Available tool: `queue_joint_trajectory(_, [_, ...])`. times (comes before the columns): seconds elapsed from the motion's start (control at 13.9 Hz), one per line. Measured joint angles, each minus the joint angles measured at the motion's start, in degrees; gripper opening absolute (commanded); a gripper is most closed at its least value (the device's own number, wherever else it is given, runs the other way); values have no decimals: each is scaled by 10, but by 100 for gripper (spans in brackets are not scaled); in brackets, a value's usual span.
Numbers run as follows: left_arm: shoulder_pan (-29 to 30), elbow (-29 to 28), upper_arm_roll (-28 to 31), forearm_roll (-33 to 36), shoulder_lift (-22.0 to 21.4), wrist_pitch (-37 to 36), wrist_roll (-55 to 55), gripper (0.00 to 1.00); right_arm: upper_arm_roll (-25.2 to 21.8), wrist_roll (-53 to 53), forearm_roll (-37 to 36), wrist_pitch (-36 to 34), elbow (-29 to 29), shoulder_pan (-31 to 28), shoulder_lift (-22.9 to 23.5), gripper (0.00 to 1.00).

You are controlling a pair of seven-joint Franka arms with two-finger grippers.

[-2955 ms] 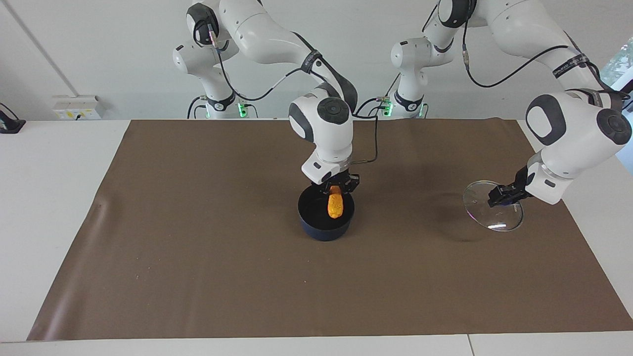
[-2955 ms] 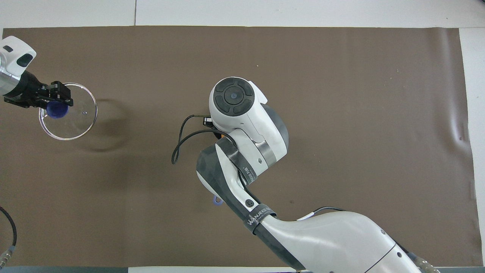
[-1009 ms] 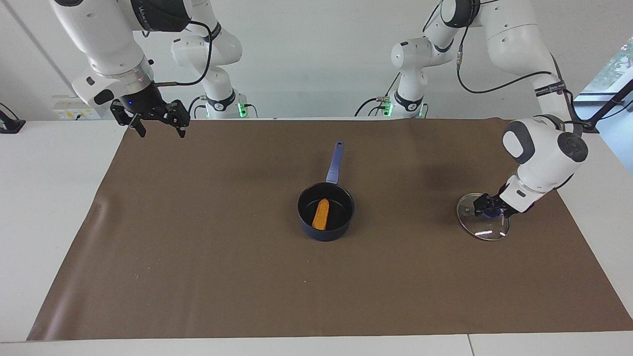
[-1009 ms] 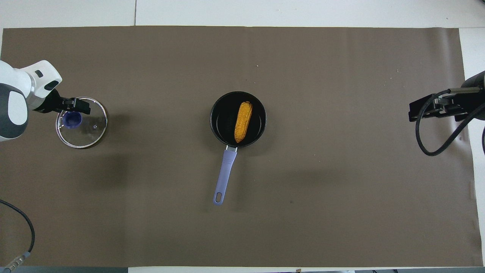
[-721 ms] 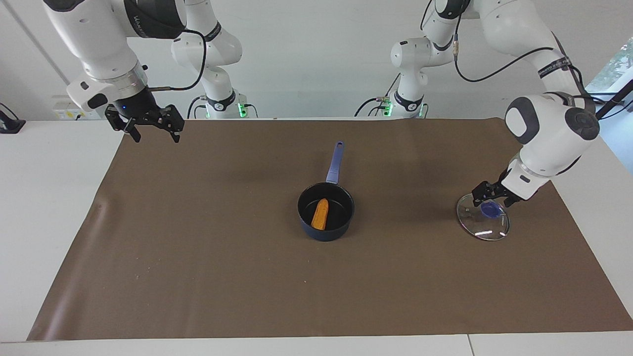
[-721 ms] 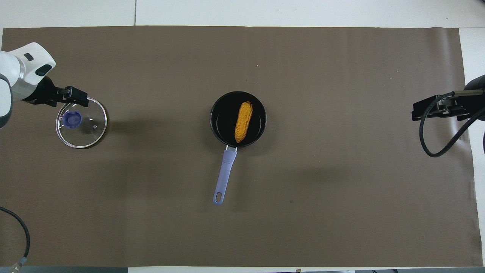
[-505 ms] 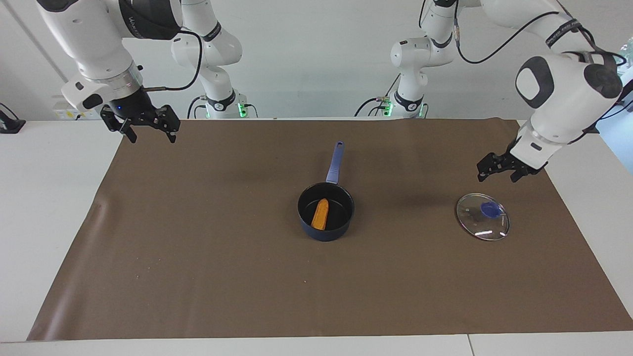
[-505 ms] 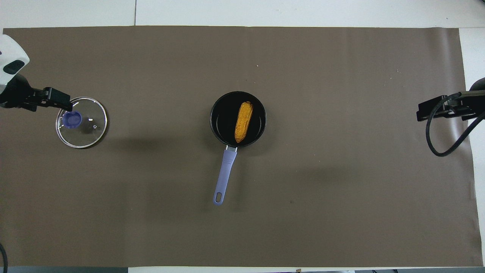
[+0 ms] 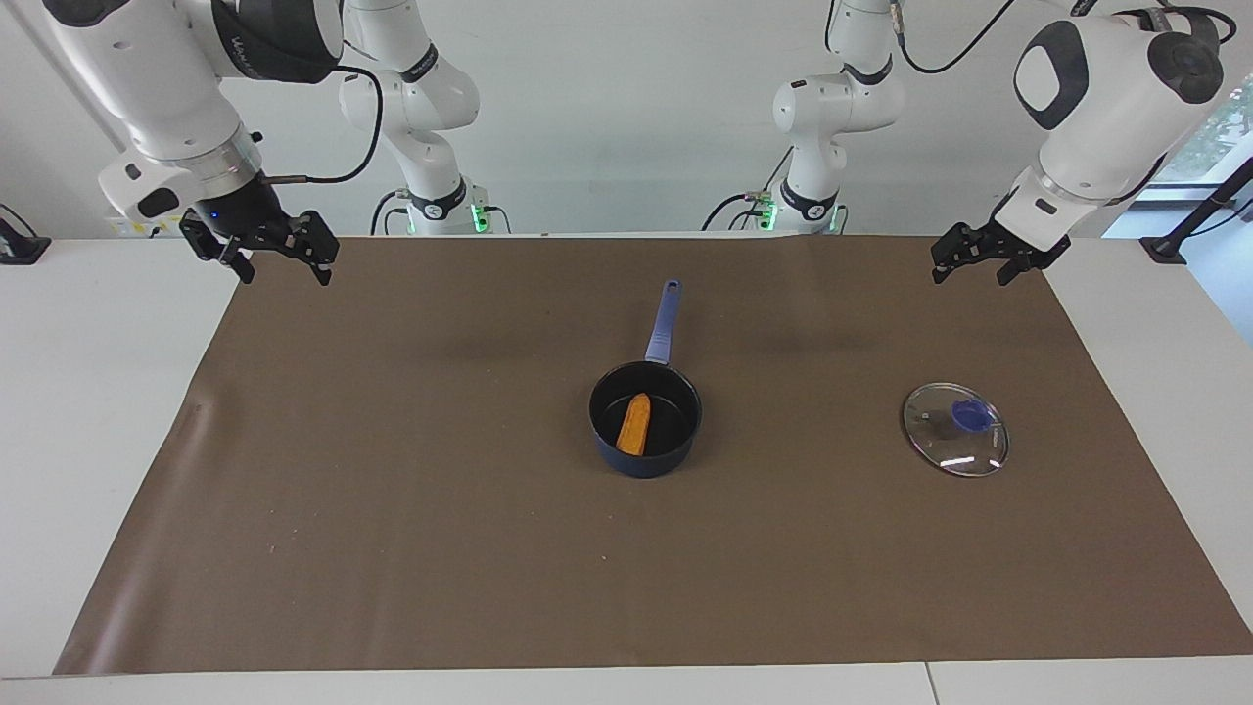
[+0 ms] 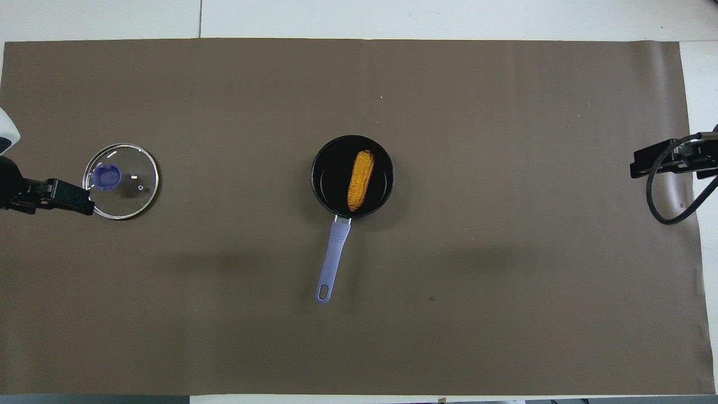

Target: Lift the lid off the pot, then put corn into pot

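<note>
Pot [image 9: 645, 431] at mat [image 9: 392, 548] centre, uncovered, handle pointing toward robots. Corn [image 9: 634, 423] lying inside pot on black base. Lid [image 9: 955, 429] flat on mat, well apart from pot, toward left arm's end, knob up. Left gripper [image 9: 970, 262] raised, clear of lid, over mat edge at left arm's end, fingers spread, holding nothing. Right gripper [image 9: 281, 262] raised over mat edge at right arm's end, well apart from pot, fingers spread, holding nothing.

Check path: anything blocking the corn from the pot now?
Nothing visible. The corn already lies inside the pot; the lid sits flat on the mat toward the left arm's end. The left gripper and right gripper hang open and empty.
</note>
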Motion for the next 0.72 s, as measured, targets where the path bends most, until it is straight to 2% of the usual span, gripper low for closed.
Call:
queue_joint_trajectory(0.43, [-12, 31, 7, 1, -1, -4, -1, 100, -3, 0, 0, -3, 0, -3, 2, 100])
queue_joint_trajectory(0.72, [-12, 32, 7, 2, -1, -5, -1, 100, -12, -23, 0, -3, 0, -3, 2, 100])
